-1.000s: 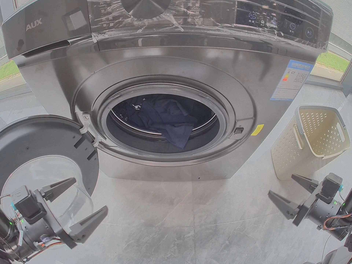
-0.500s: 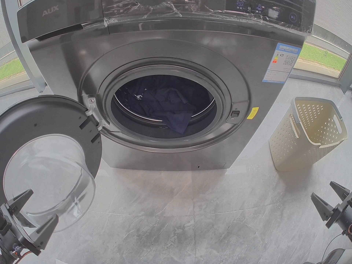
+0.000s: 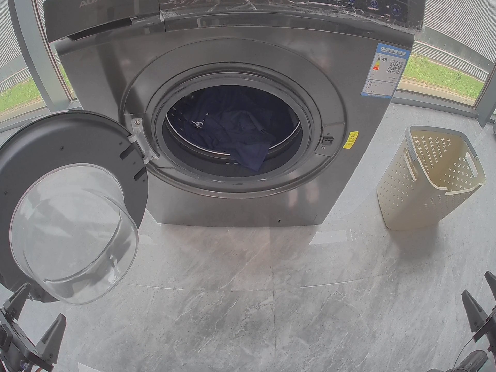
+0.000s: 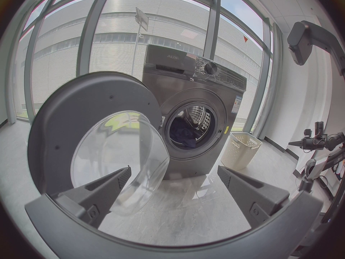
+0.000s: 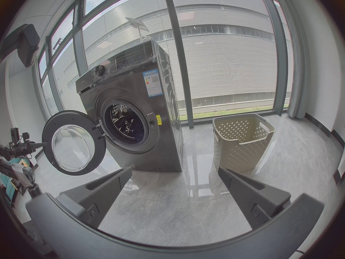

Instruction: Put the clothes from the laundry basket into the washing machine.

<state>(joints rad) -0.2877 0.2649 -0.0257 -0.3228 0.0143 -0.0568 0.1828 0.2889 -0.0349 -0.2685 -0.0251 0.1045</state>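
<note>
Left hand (image 3: pixel 33 319) and right hand (image 3: pixel 483 298) are both released, fingers spread, holding nothing, well above the floor (image 3: pixel 268 295). Ahead, dark blue clothes (image 3: pixel 232 127) lie inside the washing machine (image 3: pixel 248 42), its door (image 3: pixel 67 140) swung wide. The laundry basket (image 3: pixel 429 182) stands near its right side.

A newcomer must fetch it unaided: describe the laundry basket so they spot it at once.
Start at the grey washing machine with its round door swung open. On the floor beside the machine, on the side away from that door, stands the laundry basket. It alone is cream perforated plastic, grey-rimmed.
</note>
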